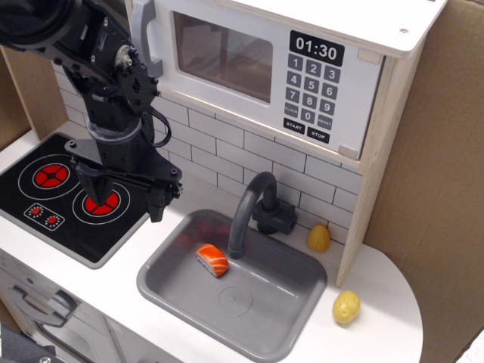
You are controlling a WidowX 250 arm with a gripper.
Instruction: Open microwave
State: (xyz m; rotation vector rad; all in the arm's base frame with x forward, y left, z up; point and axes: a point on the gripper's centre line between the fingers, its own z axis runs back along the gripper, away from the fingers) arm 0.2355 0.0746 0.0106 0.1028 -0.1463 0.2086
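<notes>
Arm: black, reaching down from upper left, wrist vertical over the stovetop (68, 197).
Claw (121, 195): fingers spread apart, pointing down, holding nothing.
Microwave (257, 64): above, door closed, handle (146, 38) beside the arm.

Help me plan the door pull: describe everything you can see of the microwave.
The microwave is a white wooden-looking toy set on a pale wood shelf above the tiled wall. Its window door looks shut, with a grey upright handle on the left edge. On the right are a black keypad and clock display reading 01:30. The gripper hangs below, not touching it.
</notes>
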